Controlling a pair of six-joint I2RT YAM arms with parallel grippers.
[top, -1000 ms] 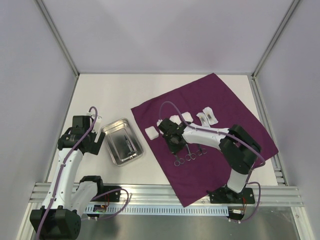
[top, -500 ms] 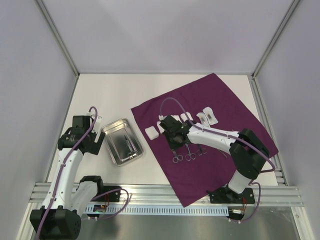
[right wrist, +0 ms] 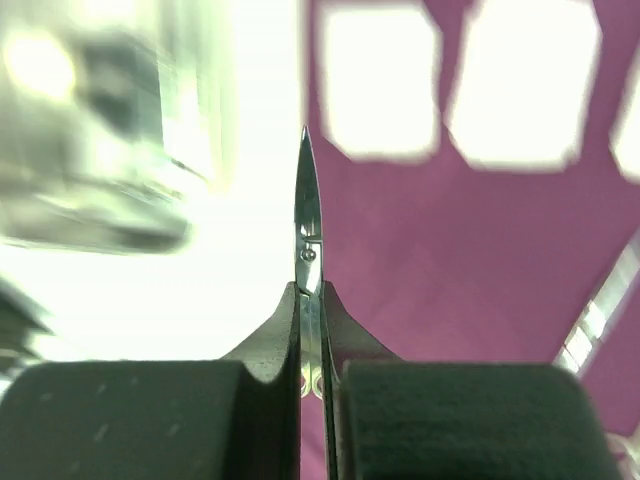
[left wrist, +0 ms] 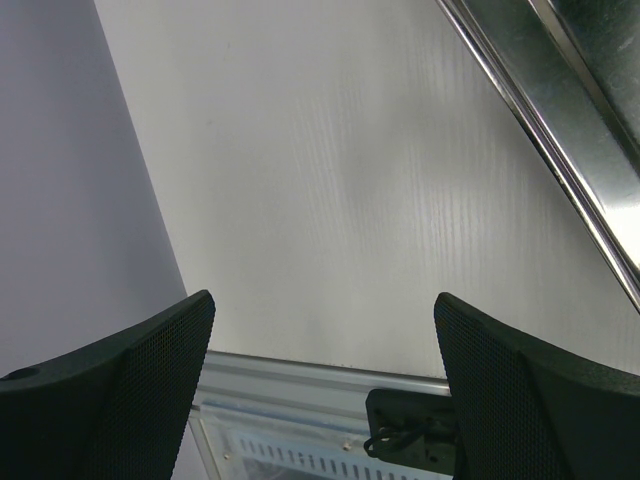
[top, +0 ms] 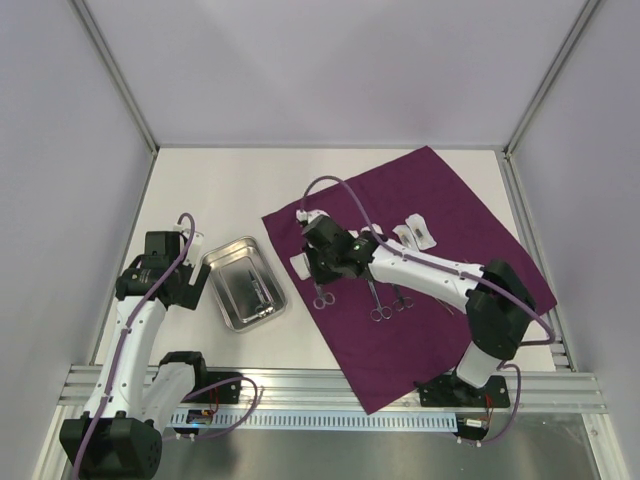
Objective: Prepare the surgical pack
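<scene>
- The right gripper (top: 322, 270), clamped on scissors (right wrist: 308, 225), has lifted them away from the two other instruments (top: 390, 306) and carried them left to the edge of the cloth (top: 470, 215).
- The next stop is likely the tray (top: 225, 275), which sits just left of the cloth.
- The left gripper (left wrist: 320, 370) stays beside the tray, jaws apart and empty.

Dark purple cloth (top: 450, 200) lies flat and skewed on the table's (top: 230, 190) right half, carrying white gauze pads (top: 372, 234) and ring-handled steel instruments (top: 388, 306), shiny steel tray (top: 232, 246) just off its left corner, scissors (right wrist: 308, 215) pinched in the right gripper (right wrist: 311, 295) above the cloth's left edge.
</scene>
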